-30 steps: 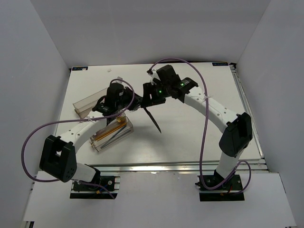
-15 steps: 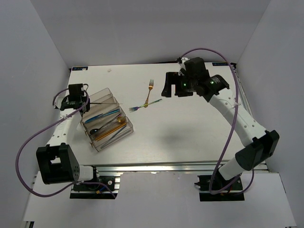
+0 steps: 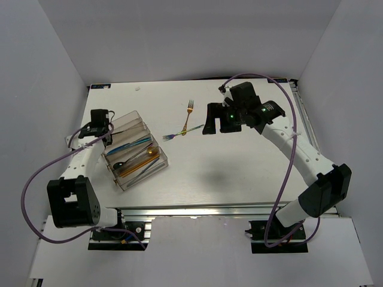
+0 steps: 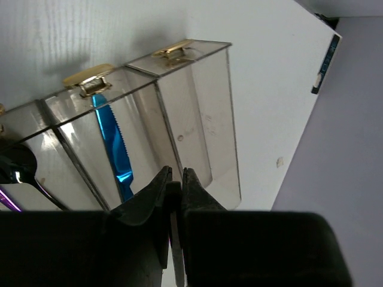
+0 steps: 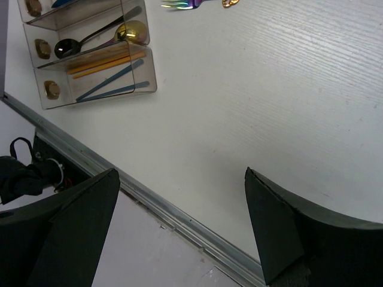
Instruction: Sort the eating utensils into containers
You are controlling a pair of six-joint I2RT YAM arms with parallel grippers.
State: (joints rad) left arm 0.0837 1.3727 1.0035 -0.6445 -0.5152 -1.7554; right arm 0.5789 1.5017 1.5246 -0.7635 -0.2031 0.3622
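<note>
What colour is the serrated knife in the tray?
Knife is bright blue; best in left wrist view.

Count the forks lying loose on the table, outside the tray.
2. A gold fork lies toward the table's far edge. An iridescent fork lies just nearer, right of the tray. The arms could hide others.

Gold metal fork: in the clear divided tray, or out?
Out. The gold metal fork lies on the white table, well apart from the clear divided plastic tray.

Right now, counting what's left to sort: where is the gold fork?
Top view: the gold fork lies loose on the table, far-centre, just beyond the iridescent fork.
</note>
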